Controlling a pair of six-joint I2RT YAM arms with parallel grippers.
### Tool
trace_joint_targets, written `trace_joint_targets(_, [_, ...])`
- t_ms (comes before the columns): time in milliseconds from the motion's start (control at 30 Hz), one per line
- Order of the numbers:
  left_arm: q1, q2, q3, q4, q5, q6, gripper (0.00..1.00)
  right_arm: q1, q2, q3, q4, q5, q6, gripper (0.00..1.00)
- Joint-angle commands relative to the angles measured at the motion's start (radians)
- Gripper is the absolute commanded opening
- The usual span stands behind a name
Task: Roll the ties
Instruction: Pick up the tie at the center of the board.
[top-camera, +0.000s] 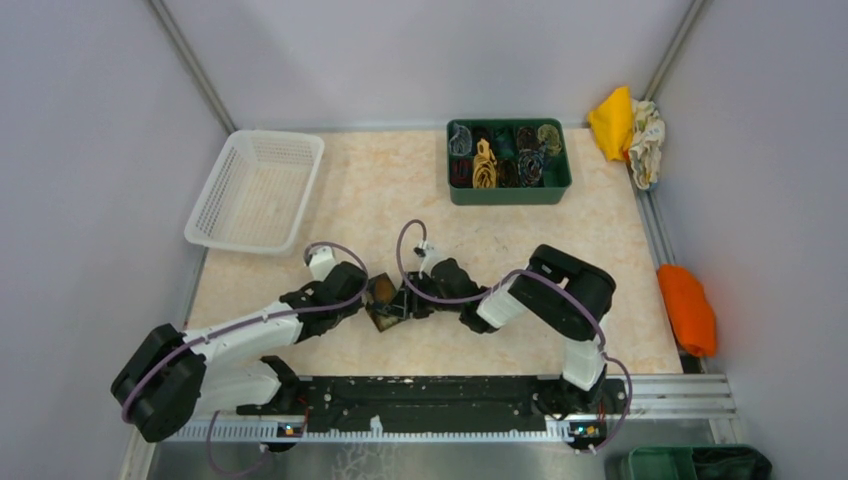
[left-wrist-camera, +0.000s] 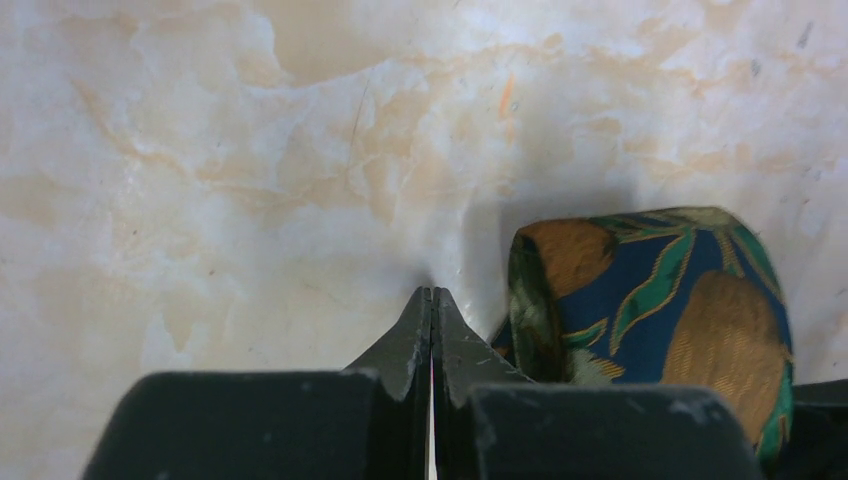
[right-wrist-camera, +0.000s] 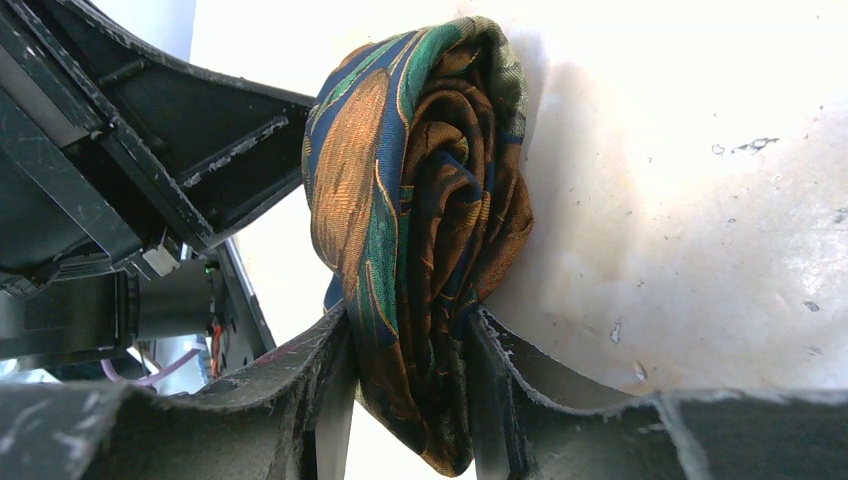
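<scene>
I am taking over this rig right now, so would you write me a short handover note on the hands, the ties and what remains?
The right hand is closing on the rolled tie, which is dark with orange and green, near the middle of the table.
The left hand is shut and empty, low beside that roll.
The other rolled ties sit in the green bin at the far side.
Done: this tie looks fully rolled.
Left: probably carry it to the bin. No unrolled tie shows on the table.
</scene>
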Motion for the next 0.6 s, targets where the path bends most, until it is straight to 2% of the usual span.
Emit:
trace_joint_targets(0, [0.007,0.024,0.015,0.1,-0.092,-0.01,0.0,-0.002,-0.019,0.026,-0.156,0.034,-0.097,0.41])
trace_joint_targets(167, [0.049,0.085,0.105,0.098,-0.152,0.024,0.0,-0.001,-0.022,0.06,-0.199,0.019,-0.139,0.41])
trace_joint_targets(367, [0.094,0.228,0.122,0.237,-0.048,0.065,0.0,0.005,-0.04,0.08,-0.249,0.025,-0.185,0.44])
trace_joint_targets(567, [0.093,0.278,0.105,0.312,0.048,0.067,0.0,0.006,-0.031,0.085,-0.227,0.013,-0.194,0.48])
